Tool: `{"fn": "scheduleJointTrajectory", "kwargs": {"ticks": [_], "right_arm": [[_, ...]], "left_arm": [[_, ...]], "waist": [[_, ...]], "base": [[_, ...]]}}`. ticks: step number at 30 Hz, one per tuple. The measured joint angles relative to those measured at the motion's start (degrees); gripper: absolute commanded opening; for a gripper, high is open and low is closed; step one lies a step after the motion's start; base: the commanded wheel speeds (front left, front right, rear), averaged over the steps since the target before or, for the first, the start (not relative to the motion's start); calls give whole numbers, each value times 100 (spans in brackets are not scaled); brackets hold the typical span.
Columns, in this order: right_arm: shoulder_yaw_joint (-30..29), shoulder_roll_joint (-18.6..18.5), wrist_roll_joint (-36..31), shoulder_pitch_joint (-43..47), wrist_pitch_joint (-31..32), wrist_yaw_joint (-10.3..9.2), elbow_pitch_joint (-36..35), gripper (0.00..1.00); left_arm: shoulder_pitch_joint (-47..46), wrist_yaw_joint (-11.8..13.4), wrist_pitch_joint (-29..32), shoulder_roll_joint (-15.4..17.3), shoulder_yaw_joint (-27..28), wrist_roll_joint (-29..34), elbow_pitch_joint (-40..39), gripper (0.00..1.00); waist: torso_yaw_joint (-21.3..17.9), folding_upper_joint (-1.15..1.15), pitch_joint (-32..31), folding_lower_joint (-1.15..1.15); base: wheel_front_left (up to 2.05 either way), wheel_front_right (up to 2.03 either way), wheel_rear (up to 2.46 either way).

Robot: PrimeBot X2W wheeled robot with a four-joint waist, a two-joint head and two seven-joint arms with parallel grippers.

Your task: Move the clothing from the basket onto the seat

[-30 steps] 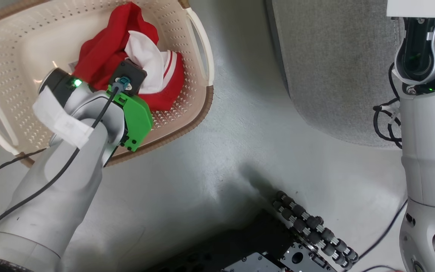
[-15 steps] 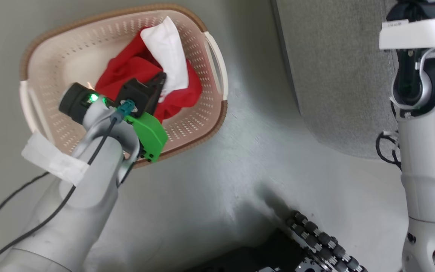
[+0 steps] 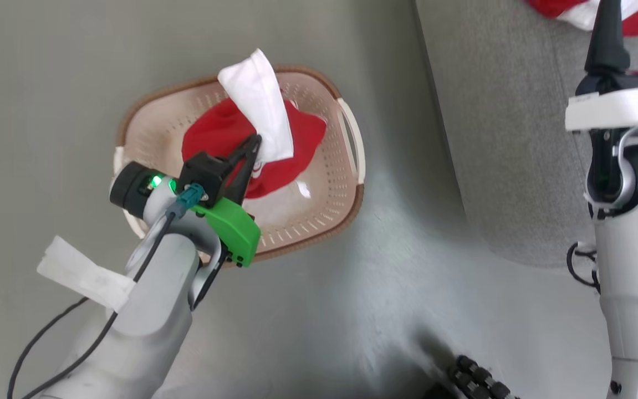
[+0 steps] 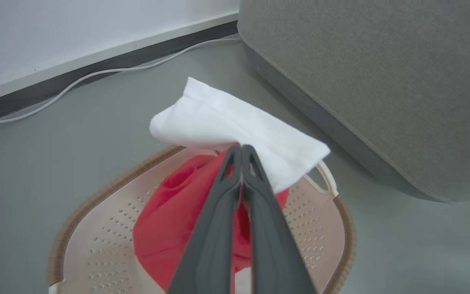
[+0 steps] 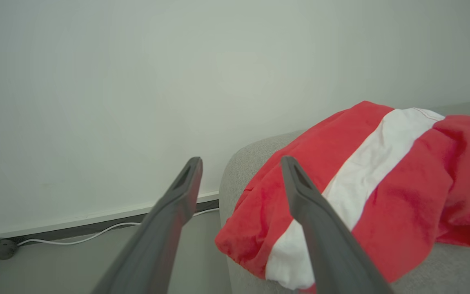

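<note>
Red cloth hangs from the left pincer [image 3: 254,143], whose two long dark fingers are pressed together on a fold of the bright red soft fabric garment with white panels [image 3: 224,138]. In the left wrist view the fingertips meet just where a white panel joins the red body. The white part stands up above the tips and the red bulk sags below them. The garment hangs over the cream-white perforated plastic basket with the brown woven-look rim [image 3: 327,185], which sits on the grey floor [image 3: 47,83]. Whether its lowest folds touch the basket's bottom cannot be told. The large light-grey woven-fabric sofa [image 3: 507,138] stands near the basket on the robot's right, apart from it. The right pincer [image 5: 241,161] is spread wide and grips nothing. It points toward a second red garment with a white band [image 5: 361,183] that lies on the sofa's corner.

The garment looks light, limp and thin. It will likely drape and swing with any move of the arm, hold no shape, and take no harm from a firm squeeze. A pinch on a single layer could slip. A thick bunched fold or a seam near the middle of the cloth seems the better hold, since the hanging ends are then shorter and less likely to catch on the basket's rim or handle.
</note>
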Motion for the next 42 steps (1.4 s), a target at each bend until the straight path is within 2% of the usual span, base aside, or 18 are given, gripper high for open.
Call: {"fn": "scheduleJointTrajectory", "kwargs": {"ticks": [15,16,17,18,19,35,42], "right_arm": [[60,84,-79,758,0,130,406,100],[70,92,-86,859,0,134,466,100],[71,98,-86,909,0,134,488,100],[71,102,-86,958,0,134,514,100],[73,103,-87,1000,0,135,542,100],[42,75,-178,1569,0,180,643,100],[52,76,-194,1797,0,183,655,100]], "left_arm": [[599,73,-51,-66,198,-313,0,0],[700,74,-51,-77,200,-356,3,4],[748,78,-52,-87,212,-358,2,29],[798,80,-67,-100,237,-381,3,60],[839,87,-68,-112,264,-438,3,100],[1330,487,-101,-157,743,-710,-240,100],[1535,692,-101,-27,1121,-843,-538,100]], "waist": [[200,0,-1175,0],[196,0,-1343,0],[192,0,-1426,0],[187,0,-1510,0],[182,0,-1592,0],[187,0,-2677,0],[317,0,-2925,0]], "base": [[0,0,0],[0,0,0],[0,0,0],[0,0,0],[0,0,0],[0,0,0],[0,0,0]]}}
